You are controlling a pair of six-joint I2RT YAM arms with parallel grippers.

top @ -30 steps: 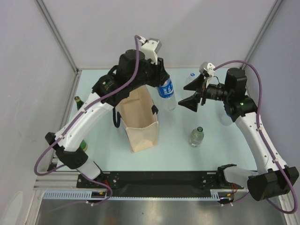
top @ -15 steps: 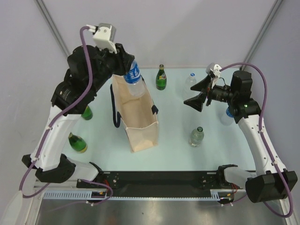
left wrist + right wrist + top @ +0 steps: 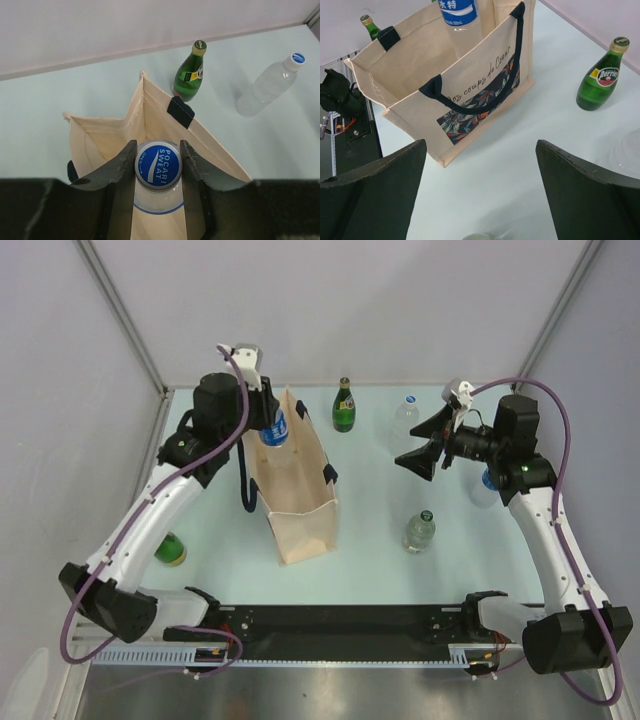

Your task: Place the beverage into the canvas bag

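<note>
While its lower body sits below the rim, the clear plastic beverage bottle with a blue label (image 3: 460, 20) stands upright in the mouth of the cream canvas bag with navy strap handles (image 3: 295, 502), at the bag's 12 o'clock end. The left gripper (image 3: 158, 149) clamps it just below its blue cap. A green glass Perrier bottle (image 3: 344, 407) stands apart at the bag's 1 o'clock, and a clear plastic bottle with a white-blue cap (image 3: 404, 416) towards 2 o'clock. The right gripper (image 3: 414, 446) hovers at 3 o'clock, jaws wide, holding nothing
</note>
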